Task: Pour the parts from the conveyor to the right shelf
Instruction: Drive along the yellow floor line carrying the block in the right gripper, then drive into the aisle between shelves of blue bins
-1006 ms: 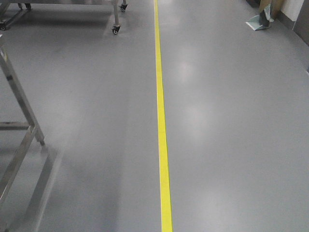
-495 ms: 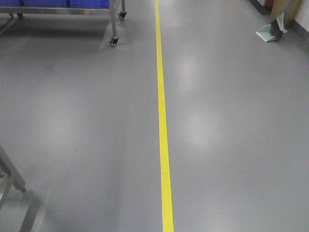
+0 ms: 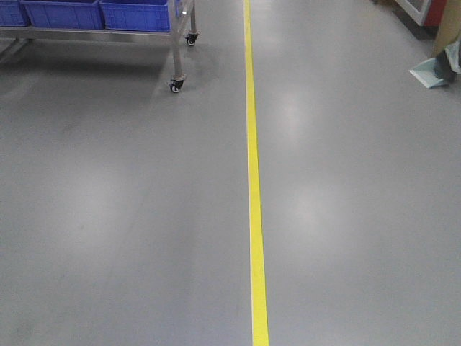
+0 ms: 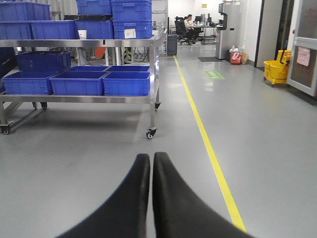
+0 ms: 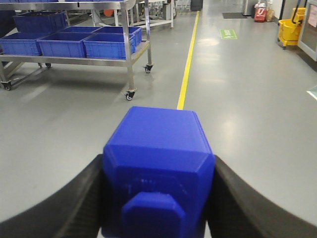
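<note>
Grey factory floor (image 3: 108, 216) all round, and the bright-blue block (image 5: 158, 148) sits clamped in the right pincer (image 5: 158, 173), black fingers pressed on both its sides, stud toward the wrist camera. Left pincer (image 4: 151, 163) is squeezed together on nothing. Further out, a yellow line (image 3: 253, 180) runs up the floor; left of it stands a wheeled steel shelf (image 4: 79, 43) carrying blue bins (image 4: 126, 83).

There is one blue block (image 5: 158, 158) and one yellow line (image 3: 253, 180). The front view shows one steel rack (image 3: 176, 54), three blue bins (image 3: 61, 13) on it, and two little wheels (image 3: 175, 85) under it. The left wrist view shows three bins in the low front row. It also shows one yellow mop bucket (image 4: 277, 69), one green mark (image 4: 214, 74) and one person (image 4: 189, 22) sitting.
</note>
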{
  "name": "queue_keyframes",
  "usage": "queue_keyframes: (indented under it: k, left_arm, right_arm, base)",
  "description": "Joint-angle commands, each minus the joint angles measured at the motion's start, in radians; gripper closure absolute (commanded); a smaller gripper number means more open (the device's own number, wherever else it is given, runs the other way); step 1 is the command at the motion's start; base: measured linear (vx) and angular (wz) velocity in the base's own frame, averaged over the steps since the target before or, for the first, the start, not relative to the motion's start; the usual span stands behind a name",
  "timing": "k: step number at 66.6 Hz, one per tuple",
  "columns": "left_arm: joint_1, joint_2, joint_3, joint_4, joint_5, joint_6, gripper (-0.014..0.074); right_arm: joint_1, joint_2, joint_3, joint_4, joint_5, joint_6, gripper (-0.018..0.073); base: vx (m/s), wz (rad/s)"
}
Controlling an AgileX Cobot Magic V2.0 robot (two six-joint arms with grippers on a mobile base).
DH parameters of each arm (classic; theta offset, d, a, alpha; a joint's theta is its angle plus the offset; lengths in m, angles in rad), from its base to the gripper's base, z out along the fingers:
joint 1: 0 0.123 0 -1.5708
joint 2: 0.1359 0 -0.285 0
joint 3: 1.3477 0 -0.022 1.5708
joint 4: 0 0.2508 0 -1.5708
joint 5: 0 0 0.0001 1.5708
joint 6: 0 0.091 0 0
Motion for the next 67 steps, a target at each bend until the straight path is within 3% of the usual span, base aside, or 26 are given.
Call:
queue_keyframes:
  k: [1, 67]
  left_arm:
    - [-0.008, -0.006, -0.020, -0.006, -0.071, -0.007, 0.0603]
    - [-0.008, -0.006, -0.020, -0.006, -0.071, -0.007, 0.0603]
  right_arm:
    - [-0.002, 0.018, -0.025, -0.006, -0.076, -0.002, 0.0564]
    - [-0.002, 0.018, -0.025, -0.006, -0.076, -0.002, 0.0564]
  base:
    - [0.76, 0.11]
    - [0.74, -0.02]
